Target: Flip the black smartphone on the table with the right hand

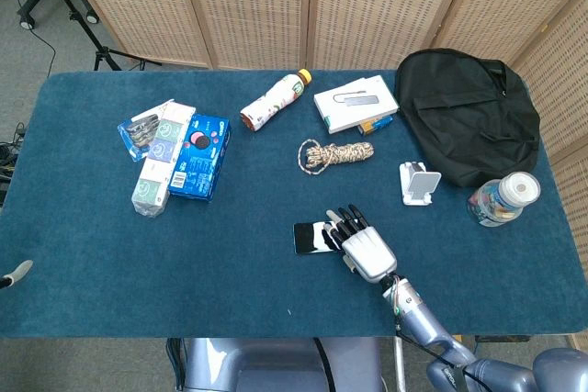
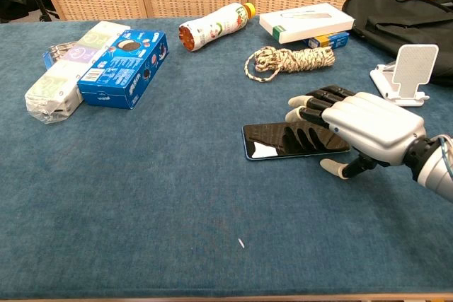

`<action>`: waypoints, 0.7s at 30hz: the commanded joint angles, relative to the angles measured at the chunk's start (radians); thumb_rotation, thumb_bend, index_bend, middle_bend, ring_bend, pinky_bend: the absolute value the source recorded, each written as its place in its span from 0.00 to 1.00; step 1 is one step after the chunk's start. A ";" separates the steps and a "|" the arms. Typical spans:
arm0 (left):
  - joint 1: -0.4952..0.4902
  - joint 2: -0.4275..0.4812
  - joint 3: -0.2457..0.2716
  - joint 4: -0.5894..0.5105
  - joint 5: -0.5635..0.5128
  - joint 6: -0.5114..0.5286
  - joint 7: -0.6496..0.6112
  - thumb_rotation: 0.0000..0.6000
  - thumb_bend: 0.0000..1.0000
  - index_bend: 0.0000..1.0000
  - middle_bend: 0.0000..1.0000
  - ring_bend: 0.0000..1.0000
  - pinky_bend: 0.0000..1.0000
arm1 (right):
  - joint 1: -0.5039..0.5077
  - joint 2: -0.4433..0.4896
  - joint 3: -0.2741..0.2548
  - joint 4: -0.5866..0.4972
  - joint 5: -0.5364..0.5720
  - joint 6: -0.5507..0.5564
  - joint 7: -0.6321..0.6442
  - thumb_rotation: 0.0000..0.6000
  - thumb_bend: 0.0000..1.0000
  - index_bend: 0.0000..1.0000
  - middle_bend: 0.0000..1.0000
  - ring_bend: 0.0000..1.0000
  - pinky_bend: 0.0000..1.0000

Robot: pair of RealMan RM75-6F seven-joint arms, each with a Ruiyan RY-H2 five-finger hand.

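Hovering my right hand (image 2: 361, 129) palm-down over the right end of the black smartphone (image 2: 283, 141), I hold nothing, fingers (image 2: 311, 104) spread apart; the phone lies flat on the blue bench (image 2: 141, 196).

tabletop (image 1: 92, 254): deep blue | phone (image 2: 283, 139): glossy black | robot hand (image 2: 368, 129): white, black fingers | box (image 1: 200, 157): blue | rope (image 1: 336, 154): mottled beige-brown | bag (image 1: 473, 112): black | bottle (image 1: 274, 100): floral white, orange cap | stand (image 1: 418, 182): white
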 commanded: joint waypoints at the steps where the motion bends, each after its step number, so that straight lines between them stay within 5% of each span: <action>1: -0.001 -0.002 0.000 0.000 -0.001 -0.004 0.004 1.00 0.00 0.00 0.00 0.00 0.00 | 0.006 -0.007 0.008 0.009 0.007 -0.005 0.001 1.00 0.42 0.16 0.00 0.00 0.00; 11: -0.004 -0.006 -0.002 -0.001 -0.008 -0.009 0.013 1.00 0.00 0.00 0.00 0.00 0.00 | 0.020 -0.032 0.017 0.046 0.023 -0.016 0.000 1.00 0.47 0.18 0.00 0.00 0.00; 21: -0.004 -0.004 -0.002 0.000 -0.009 -0.009 0.009 1.00 0.00 0.00 0.00 0.00 0.00 | 0.027 -0.057 0.020 0.077 0.016 0.003 0.021 1.00 0.66 0.38 0.00 0.00 0.00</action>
